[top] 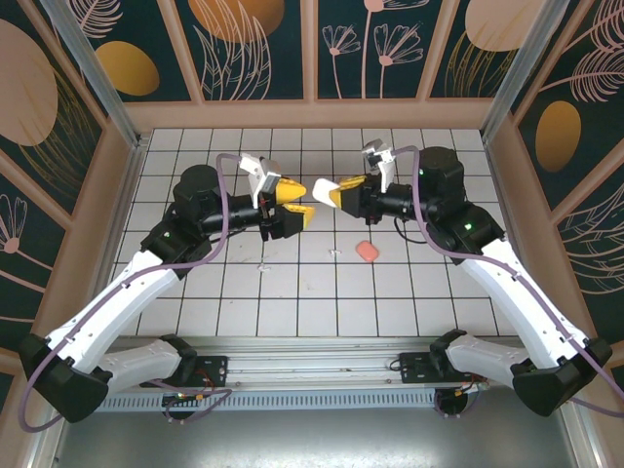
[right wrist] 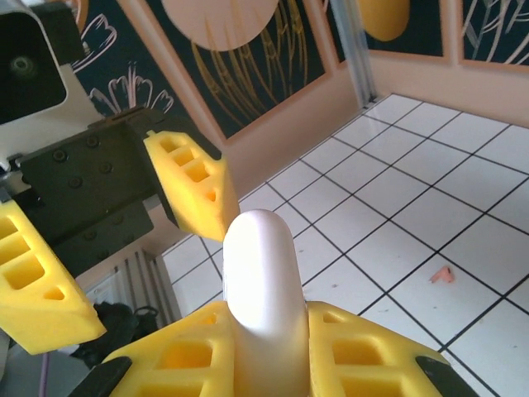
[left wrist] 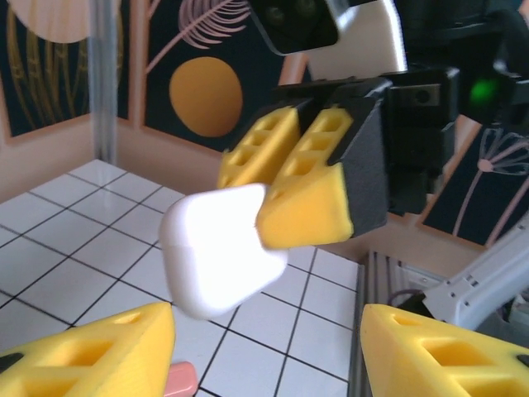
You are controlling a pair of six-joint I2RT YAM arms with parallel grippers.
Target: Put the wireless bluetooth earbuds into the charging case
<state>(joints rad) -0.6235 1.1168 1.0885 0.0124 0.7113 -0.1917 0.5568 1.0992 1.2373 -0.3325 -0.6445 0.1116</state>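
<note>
Top external view puts both hands above the middle of the bench (top: 292, 312), meeting at a white charging case (top: 318, 185). The right hand (top: 330, 191) has its fingers closed on one end of the case and holds it up off the bench. From the right wrist, the rounded other end stands free above the pads, and the lid looks shut. The left hand (top: 298, 201) is about half open and holds nothing; its fingers stop just short of the case.

The earbuds are not in the case. A salmon-pink earbud (right wrist: 444, 275) lies on a tile beyond it, and a tiny white piece (top: 336, 253) — probably another earbud — lies on the bench below it, beside a pink case (top: 368, 252).

The step looks like a handover or a lid opening — I cannot tell which. Either way, the left hand should close slowly and squarely on the free end only, since the smooth shell could squirt out. The right hand should stay firm until the left bites.
</note>
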